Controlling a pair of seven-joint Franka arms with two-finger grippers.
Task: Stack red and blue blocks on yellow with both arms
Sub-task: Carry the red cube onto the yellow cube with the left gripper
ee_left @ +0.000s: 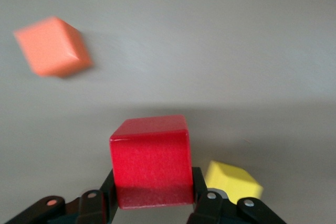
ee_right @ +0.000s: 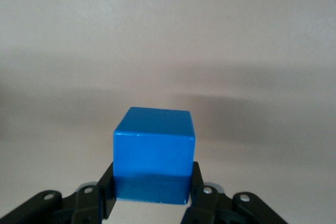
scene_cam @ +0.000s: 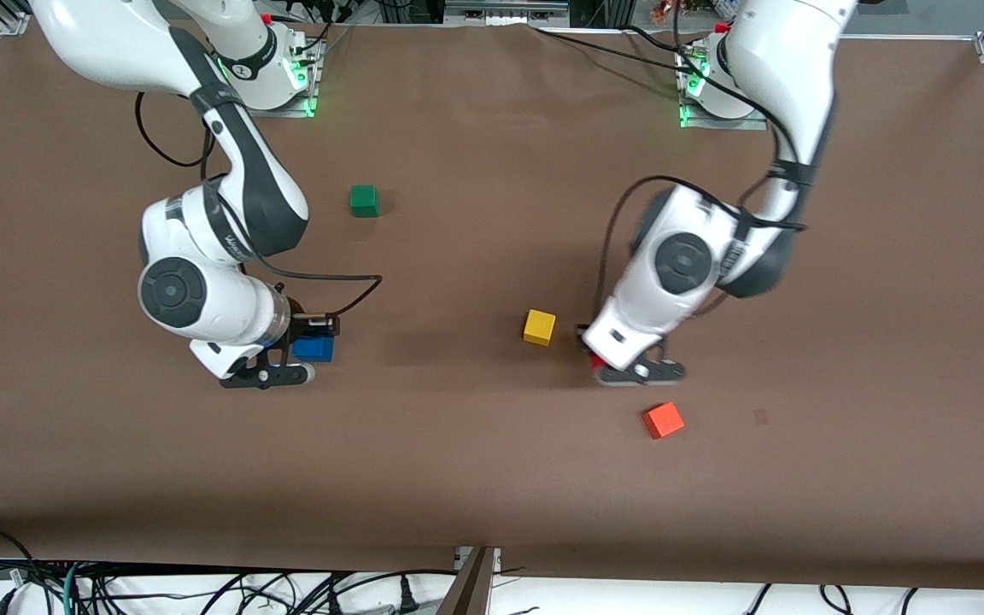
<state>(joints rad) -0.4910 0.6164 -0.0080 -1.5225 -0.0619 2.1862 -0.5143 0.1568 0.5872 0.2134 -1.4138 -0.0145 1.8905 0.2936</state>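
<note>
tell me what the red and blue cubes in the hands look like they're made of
Red cube: probably painted wood or hard plastic, with a faintly grainy matte face and softly rounded edges.
Blue cube: likely the same, evenly coloured with a slight sheen along its top edge.
Neither face dents where the left hand and right hand pinch them, so both look rigid.

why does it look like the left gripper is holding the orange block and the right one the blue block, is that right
Not quite. The left gripper is shut on the red block, as the left wrist view shows; the orange block lies free on the table. The right gripper does hold the blue block.
</note>
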